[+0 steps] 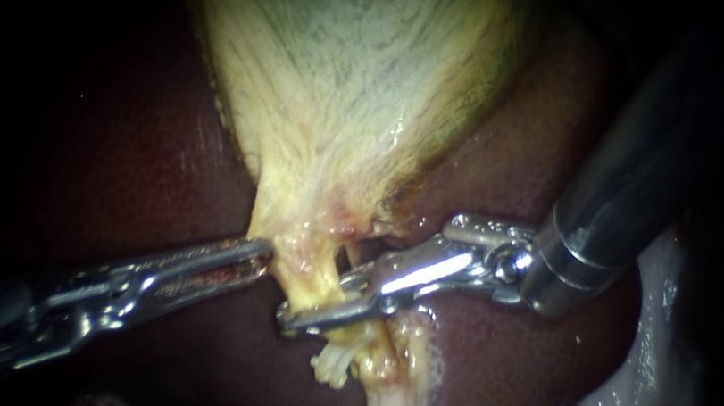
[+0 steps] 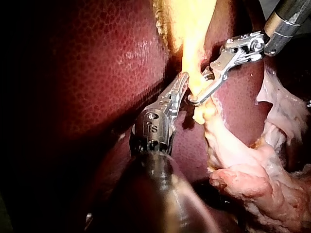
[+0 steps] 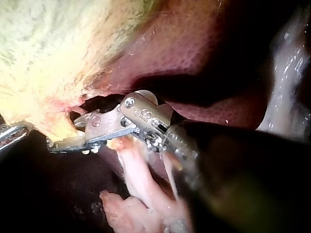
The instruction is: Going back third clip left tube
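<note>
Nearest the lens, the right instrument is being held with jaws narrowly parted astride the left tube, just beside a white clip on it, seemingly for backing off, while the gallbladder next to that tube is being gripped taut by the left instrument.

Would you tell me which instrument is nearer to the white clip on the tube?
Right. My right instrument lies across the tube just above the white clip, nearly touching it. My left instrument ends higher up, against the narrow end of the gallbladder, clearly farther away.
</note>
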Robot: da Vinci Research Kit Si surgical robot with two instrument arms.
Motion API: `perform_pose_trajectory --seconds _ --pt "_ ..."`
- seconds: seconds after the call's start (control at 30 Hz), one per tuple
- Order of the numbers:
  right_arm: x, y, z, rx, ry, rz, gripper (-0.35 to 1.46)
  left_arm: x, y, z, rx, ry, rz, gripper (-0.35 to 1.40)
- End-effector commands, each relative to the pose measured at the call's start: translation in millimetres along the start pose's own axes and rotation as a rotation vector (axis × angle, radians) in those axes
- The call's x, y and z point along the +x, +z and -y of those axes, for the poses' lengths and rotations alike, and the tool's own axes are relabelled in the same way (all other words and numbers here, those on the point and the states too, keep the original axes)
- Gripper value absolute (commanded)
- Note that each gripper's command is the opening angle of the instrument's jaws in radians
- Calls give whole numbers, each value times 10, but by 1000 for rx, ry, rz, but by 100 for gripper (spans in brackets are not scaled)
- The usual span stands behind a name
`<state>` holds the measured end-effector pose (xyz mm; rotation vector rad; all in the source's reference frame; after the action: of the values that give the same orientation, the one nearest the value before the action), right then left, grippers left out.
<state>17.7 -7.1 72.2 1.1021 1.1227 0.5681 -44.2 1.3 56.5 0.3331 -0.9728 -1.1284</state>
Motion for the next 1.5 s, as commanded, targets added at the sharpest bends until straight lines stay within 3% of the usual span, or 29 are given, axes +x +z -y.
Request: perform_pose_trajectory --seconds 0.03,0.33,0.47,0.6,0.77,0.97,1.27,1.5 --pt "0 0 0 0 0 0 -35 0 0 0 -1 0 0 -35" --pt "0 1 2 13 0 9 -35 -1 -1 2 -1 0 0 -35" --pt "-1 5 10 17 -1 12 23 -1 -2 3 -1 -1 0 -35" --pt "0 11 15 20 -72 20 46 -1 -3 4 -1 -1 0 -35" --pt "4 18 14 5 -183 23 53 -1 -4 7 -2 -1 1 -35" --pt "6 14 2 -34 -277 10 57 -1 -6 11 -3 -1 1 -35" --pt "8 5 -18 -63 -327 1 59 -1 -12 24 -2 -1 1 -35" --pt "5 6 -10 -61 -328 3 59 0 -11 23 2 0 0 -35"
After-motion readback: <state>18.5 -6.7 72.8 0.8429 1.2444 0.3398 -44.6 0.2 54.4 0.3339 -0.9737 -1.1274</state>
